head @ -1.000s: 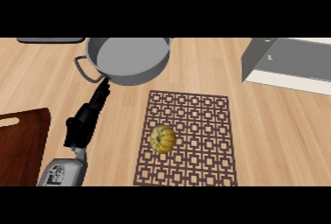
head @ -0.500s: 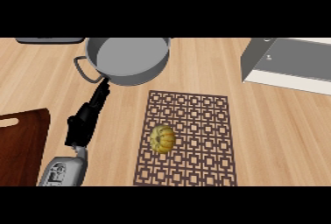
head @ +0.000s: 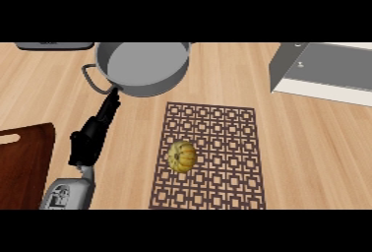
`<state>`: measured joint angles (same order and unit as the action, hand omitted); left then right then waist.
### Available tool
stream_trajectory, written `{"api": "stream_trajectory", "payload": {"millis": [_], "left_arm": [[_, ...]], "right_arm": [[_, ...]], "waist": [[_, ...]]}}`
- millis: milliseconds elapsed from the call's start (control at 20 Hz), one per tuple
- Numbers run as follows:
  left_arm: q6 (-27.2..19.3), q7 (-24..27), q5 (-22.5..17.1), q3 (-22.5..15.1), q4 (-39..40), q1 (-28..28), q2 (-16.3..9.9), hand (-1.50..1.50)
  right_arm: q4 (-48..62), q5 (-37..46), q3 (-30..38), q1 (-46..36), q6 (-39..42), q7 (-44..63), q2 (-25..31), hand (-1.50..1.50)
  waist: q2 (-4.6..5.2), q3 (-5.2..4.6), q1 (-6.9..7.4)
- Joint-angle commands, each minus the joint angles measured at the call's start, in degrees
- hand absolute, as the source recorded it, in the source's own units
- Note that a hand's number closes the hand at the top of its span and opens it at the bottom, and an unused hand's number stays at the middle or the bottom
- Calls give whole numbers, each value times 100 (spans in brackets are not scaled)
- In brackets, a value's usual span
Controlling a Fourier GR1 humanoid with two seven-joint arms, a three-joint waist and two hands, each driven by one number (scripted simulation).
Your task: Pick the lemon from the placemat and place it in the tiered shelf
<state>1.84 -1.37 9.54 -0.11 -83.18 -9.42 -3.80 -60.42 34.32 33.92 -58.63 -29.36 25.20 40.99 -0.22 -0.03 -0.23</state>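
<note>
The left hand [head: 93, 135] is stretched far along the tabletop [head: 320, 147] toward the pot [head: 141, 66], fingers straight, nothing held. The lemon [head: 182, 156] lies on the placemat [head: 218, 128].

no readable text, labels, brands, numbers or signs anywhere

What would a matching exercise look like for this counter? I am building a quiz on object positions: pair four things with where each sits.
Things:
1. yellow ribbed lemon
2. grey metal pot
3. dark red-brown wooden cutting board
4. white and grey tiered shelf

Places:
A. upper right of the counter
B. left edge of the view
C. on the brown lattice placemat
D. top centre-left, at the tips of the left hand

Pairs: 1-C, 2-D, 3-B, 4-A
</note>
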Motion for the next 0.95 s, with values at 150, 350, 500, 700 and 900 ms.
{"api": "stream_trajectory", "payload": {"millis": [150, 350, 500, 700, 900], "left_arm": [[-120, -14, 29, 25, -133, 262, 44, 0], [47, -215, -93, 135, -236, 84, -122, 0], [-129, 232, 32, 58, -67, 428, 33, 0], [34, -53, -156, 160, -256, 234, -71, 0], [-97, -31, 32, 80, -185, 220, -38, 0]], "right_arm": [[-812, -459, 772, 888, 673, 1055, 736, -150], [-1187, -888, 1221, 1635, 1804, 1626, 1221, -150], [-1548, -1363, 1894, 2365, 2524, 1623, 1565, -150], [-1798, -1754, 2638, 3408, 3508, 1371, 1708, -150], [-1882, -2366, 3928, 4224, 4157, 931, 1556, -150]], "waist": [[-29, 3, -136], [-47, 6, -221], [-48, 7, -269], [-57, 11, -301], [-27, 10, -226]]}}
